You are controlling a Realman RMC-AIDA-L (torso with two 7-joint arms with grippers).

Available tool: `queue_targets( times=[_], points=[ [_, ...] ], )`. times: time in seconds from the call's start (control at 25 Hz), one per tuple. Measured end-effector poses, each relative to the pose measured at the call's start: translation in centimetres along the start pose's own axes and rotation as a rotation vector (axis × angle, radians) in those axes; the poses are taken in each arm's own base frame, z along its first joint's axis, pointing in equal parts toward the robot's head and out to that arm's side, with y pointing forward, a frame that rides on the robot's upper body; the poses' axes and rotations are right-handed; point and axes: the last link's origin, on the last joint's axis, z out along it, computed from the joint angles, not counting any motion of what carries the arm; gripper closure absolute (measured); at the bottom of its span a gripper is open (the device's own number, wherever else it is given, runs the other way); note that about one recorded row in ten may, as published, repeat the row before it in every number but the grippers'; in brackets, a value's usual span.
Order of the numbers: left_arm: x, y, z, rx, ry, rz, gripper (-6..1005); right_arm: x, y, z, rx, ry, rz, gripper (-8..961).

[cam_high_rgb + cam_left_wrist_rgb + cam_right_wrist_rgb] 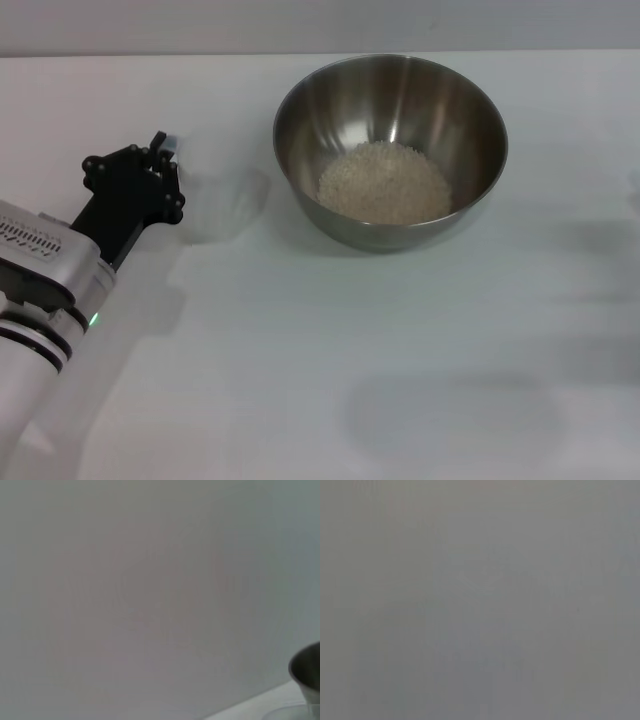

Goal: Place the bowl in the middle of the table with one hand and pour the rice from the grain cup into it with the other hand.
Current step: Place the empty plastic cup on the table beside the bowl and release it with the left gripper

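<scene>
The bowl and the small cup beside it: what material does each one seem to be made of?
The bowl looks like stainless steel with a brushed, shiny finish: grey metal with soft reflections on its inner wall. The cup seems to be clear or translucent plastic, since the white table shows through it; glass cannot be excluded.

The left tool (165, 150) shows its fingers at the end of its black body. The grain cup (228, 203) beside it is a faint blur. The bowl (306, 672) is cut off in the left wrist view.

Silver-sleeved left arm with black gripper (160, 160) low at the bench's left side, right arm unseen.
</scene>
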Motion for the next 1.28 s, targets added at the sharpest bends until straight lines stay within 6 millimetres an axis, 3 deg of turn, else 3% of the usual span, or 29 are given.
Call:
queue_targets(
  times=[1.0,1.28],
  points=[
    [-1.7,0.0,-1.1,-0.023,-0.072,-0.016,943,0.3,0.1,0.5,-0.005,0.02,-0.001,170],
    [-2.2,0.0,-1.9,-0.016,-0.085,-0.026,699,0.3,0.1,0.5,-0.004,0.02,-0.001,170]
  ],
)
